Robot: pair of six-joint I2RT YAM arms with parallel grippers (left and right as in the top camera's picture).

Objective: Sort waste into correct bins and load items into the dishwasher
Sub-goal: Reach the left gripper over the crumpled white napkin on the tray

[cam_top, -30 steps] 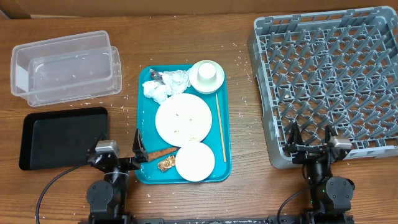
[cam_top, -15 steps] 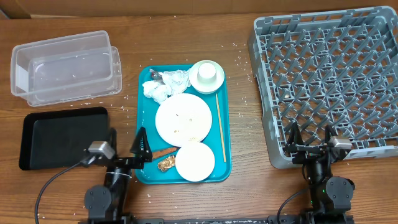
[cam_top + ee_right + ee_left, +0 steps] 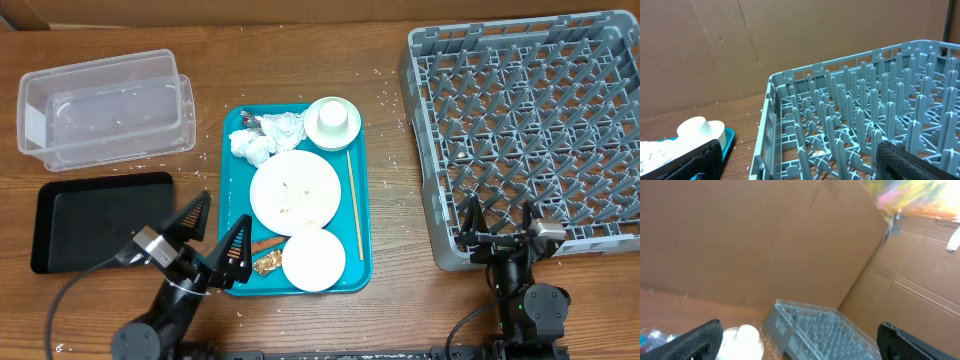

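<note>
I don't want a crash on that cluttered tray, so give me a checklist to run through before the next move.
1. Left gripper open and empty: ok.
2. Right gripper open and empty: ok.
3. Brown strip and golden scrap uncovered on the teal tray: ok, though close beside the small bowl.
4. Black tray unobstructed: ok.
5. Grey rack has free slots: ok.
6. Which bin each scrap belongs in: cannot tell.

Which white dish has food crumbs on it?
The big flat plate in the middle of the teal tray. It is the widest dish, and the small bowl nearer the robot looks clean.
</note>
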